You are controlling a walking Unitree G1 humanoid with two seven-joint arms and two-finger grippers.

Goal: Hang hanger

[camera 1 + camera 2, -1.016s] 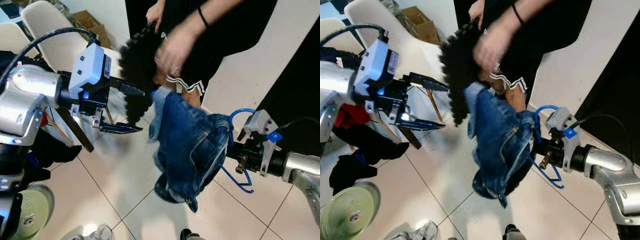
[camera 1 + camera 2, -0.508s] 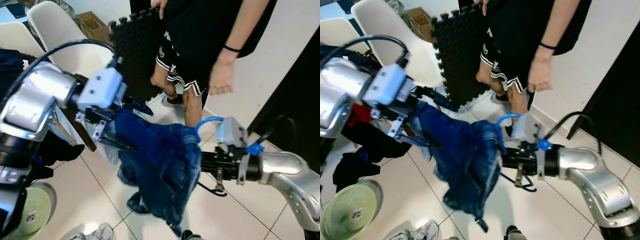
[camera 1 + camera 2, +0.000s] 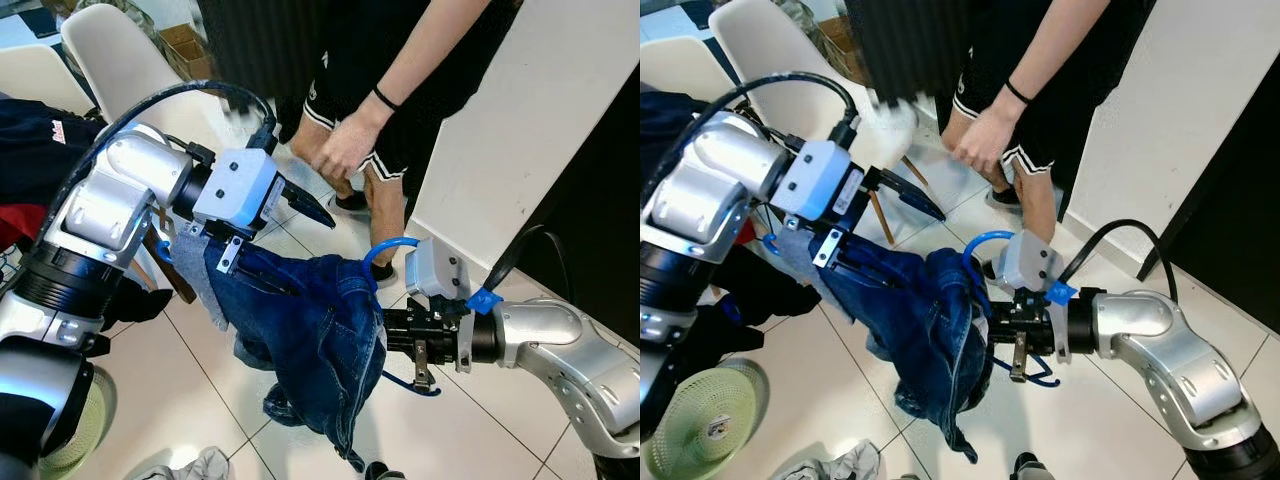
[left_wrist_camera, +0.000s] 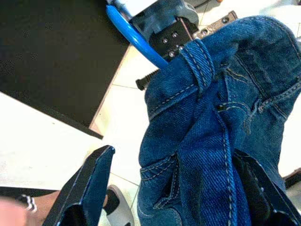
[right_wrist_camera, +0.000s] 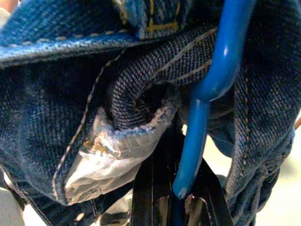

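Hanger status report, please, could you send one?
Right gripper shut on blue hanger. Left gripper open around jeans. Person close ahead.

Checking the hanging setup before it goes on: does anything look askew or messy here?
Yes. The jeans hang bunched and lopsided over the blue hanger, not spread. The right tool holds the hanger; the left tool is open at the waistband.

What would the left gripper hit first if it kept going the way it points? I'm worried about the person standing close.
Probably the jeans, then the right gripper and hanger; depth is unclear, so it might pass beside them.
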